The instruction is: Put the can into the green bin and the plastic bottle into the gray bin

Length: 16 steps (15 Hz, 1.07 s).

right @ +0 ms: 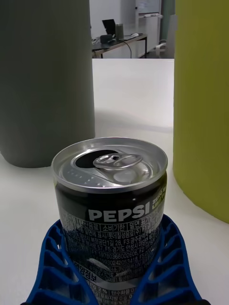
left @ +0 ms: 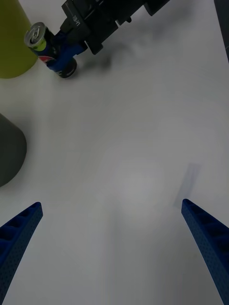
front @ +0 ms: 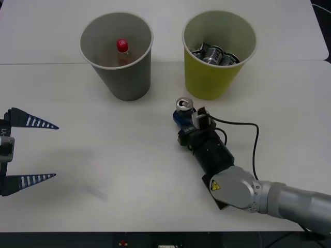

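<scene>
A small silver-topped can (front: 183,106) (right: 110,205) (left: 37,36) with a dark Pepsi label stands upright on the white table, just in front of the green bin (front: 219,54) (right: 202,105) (left: 12,45). My right gripper (front: 183,115) (right: 112,271) is shut on the can, its blue fingers (right: 57,267) hugging the lower body. Several cans lie inside the green bin. The plastic bottle (front: 122,50) with its red cap stands inside the gray bin (front: 117,54) (right: 45,81) (left: 9,152). My left gripper (front: 31,151) (left: 114,238) hangs open at the table's left side.
The two bins stand side by side at the back of the table (front: 114,165), with a narrow gap between them. A black cable (front: 248,129) loops from the right wrist. The table's seam runs behind the bins.
</scene>
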### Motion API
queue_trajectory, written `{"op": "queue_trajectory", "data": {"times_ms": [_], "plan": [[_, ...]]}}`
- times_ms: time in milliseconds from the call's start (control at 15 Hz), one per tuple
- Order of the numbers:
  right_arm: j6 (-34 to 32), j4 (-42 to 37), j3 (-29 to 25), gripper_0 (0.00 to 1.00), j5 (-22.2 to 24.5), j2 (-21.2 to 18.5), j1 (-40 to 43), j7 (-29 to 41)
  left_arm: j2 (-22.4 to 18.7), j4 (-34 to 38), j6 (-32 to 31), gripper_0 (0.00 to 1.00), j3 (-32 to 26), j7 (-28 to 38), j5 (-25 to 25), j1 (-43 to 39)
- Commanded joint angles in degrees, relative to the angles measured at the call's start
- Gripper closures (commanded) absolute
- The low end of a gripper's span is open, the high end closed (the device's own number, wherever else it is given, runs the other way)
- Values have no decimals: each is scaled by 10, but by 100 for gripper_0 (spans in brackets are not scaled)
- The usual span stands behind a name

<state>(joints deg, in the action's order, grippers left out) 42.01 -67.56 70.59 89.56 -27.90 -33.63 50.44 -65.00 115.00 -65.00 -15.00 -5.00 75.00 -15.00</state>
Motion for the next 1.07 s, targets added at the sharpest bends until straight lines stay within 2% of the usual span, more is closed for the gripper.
{"op": "queue_trajectory", "data": {"times_ms": [67, 200, 667, 800, 867, 1067], "plan": [[-1, -46, -13, 100, 24, -31, 23, 0, 0, 0, 0, 0, 0, 0, 0, 0], [-26, -85, -37, 100, 50, -58, 48, 0, 0, 0, 0, 0, 0, 0, 0, 0], [-222, -251, -224, 100, 203, -160, 201, -4, 0, 0, 0, 0, 0, 0, 0, 0], [-308, -319, -299, 100, 244, -183, 259, -4, 0, 0, 0, 0, 0, 0, 0, 0], [-373, -366, -352, 100, 269, -195, 296, -4, 0, 0, 0, 0, 0, 0, 0, 0], [-527, -472, -475, 100, 285, -208, 371, -7, 0, 0, 0, 0, 0, 0, 0, 0]]}}
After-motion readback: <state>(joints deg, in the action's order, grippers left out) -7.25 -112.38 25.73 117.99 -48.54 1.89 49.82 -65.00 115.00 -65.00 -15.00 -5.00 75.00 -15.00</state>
